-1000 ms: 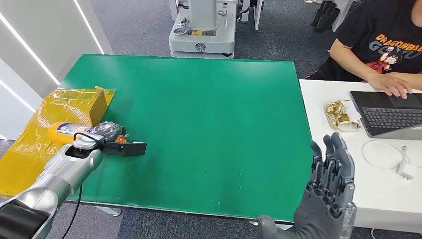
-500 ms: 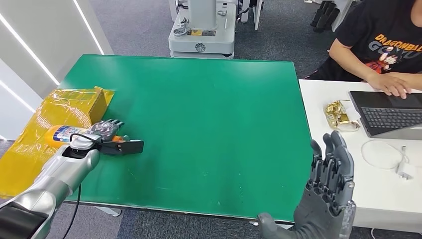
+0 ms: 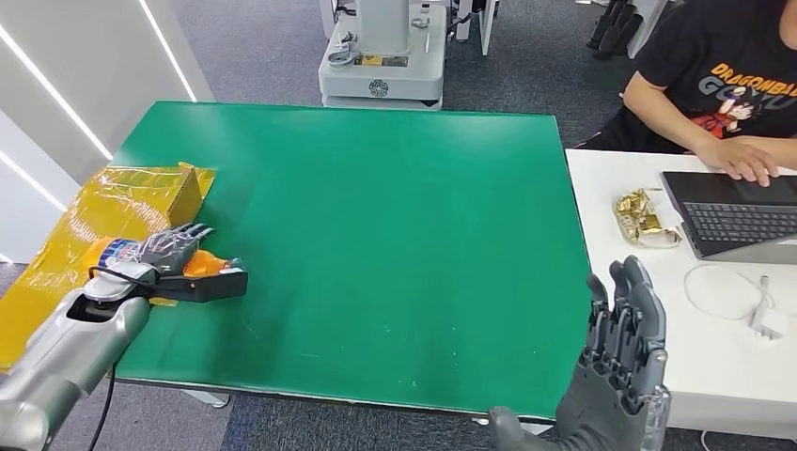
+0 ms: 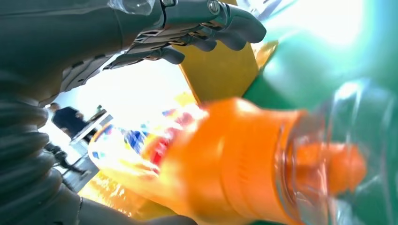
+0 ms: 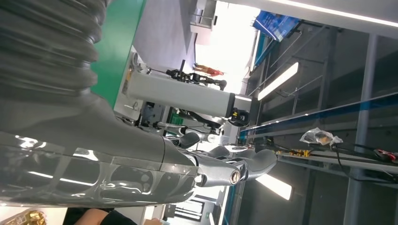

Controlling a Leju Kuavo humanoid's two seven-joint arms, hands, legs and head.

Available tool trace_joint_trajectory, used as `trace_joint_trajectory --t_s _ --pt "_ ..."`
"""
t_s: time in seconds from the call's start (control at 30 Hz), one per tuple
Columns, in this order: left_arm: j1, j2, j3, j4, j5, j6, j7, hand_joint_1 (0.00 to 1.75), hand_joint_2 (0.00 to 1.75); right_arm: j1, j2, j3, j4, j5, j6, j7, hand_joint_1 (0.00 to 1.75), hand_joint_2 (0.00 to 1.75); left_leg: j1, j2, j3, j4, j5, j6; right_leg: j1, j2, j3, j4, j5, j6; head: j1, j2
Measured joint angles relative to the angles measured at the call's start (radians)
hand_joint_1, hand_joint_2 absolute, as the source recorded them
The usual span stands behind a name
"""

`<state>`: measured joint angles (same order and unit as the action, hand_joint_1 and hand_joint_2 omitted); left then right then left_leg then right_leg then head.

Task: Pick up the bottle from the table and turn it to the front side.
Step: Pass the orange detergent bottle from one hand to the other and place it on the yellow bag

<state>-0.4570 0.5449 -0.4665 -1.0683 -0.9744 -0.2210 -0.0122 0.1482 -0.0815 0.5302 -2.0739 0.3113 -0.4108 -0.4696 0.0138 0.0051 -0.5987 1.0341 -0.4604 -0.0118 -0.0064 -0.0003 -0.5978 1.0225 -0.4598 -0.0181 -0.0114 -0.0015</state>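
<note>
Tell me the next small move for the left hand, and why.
Probably lift away from the bottle. The left hand is over the orange bottle lying at the green table's left edge, and the left wrist view shows the fingers spread above it, not wrapped around.

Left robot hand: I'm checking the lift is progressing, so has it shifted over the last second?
Yes. The left robot hand has risen a little and is still over the orange bottle.
</note>
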Motion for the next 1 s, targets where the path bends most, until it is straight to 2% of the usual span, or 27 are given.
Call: trace_joint_trajectory --t_s 0.27,0.4,0.53,0.67,0.77,0.87,1.0 --pt "0.155 0.039 0.097 -0.333 0.061 0.104 -0.001 0.0 1.75 0.016 0.0 -0.013 -0.009 0.014 0.013 0.001 0.0 1.75 0.0 0.0 -0.001 0.0 0.0 0.0 0.0 0.0 0.0 -0.001 0.0 0.0 0.0 0.0" --pt "0.213 0.046 0.147 -0.473 0.147 0.159 -0.042 0.0 1.75 0.03 0.004 -0.013 -0.023 0.028 0.011 0.008 0.0 1.75 0.0 0.0 -0.001 0.0 0.0 0.0 0.0 0.0 -0.001 -0.001 0.0 0.0 0.0 0.0" --pt "0.251 0.01 0.191 -0.585 0.338 0.231 -0.128 0.0 1.75 0.034 0.006 -0.011 -0.03 0.036 0.001 0.016 0.0 1.75 0.0 -0.001 -0.001 0.0 0.0 0.0 0.0 -0.001 0.0 -0.001 0.0 0.0 0.0 0.0" --pt "0.272 -0.024 0.207 -0.643 0.412 0.252 -0.152 0.0 1.75 0.034 0.006 -0.009 -0.031 0.034 -0.006 0.016 0.0 1.75 0.0 0.0 -0.001 0.0 0.0 0.0 0.0 -0.001 0.0 -0.001 0.0 0.0 0.0 0.0" --pt "0.287 -0.078 0.223 -0.671 0.657 0.255 -0.238 0.0 1.75 0.032 0.006 -0.004 -0.03 0.026 -0.009 0.016 0.0 1.75 -0.001 -0.001 -0.001 0.0 0.0 0.0 0.0 -0.002 0.0 -0.001 0.0 0.0 0.0 0.0" --pt "0.296 -0.183 0.212 -0.689 1.003 0.26 -0.34 0.0 1.75 0.021 0.006 0.007 -0.025 0.016 -0.022 0.013 0.0 1.75 -0.001 -0.002 -0.001 0.0 0.0 0.0 0.0 -0.003 0.0 -0.002 0.0 0.0 0.0 0.0" --pt "0.296 -0.341 0.114 -0.691 1.312 0.244 -0.375 0.0 1.75 0.004 -0.002 0.011 -0.015 0.012 -0.029 0.014 0.0 1.75 -0.002 -0.003 -0.001 0.001 -0.001 0.001 -0.001 -0.003 0.001 -0.003 0.0 0.001 0.0 0.0"
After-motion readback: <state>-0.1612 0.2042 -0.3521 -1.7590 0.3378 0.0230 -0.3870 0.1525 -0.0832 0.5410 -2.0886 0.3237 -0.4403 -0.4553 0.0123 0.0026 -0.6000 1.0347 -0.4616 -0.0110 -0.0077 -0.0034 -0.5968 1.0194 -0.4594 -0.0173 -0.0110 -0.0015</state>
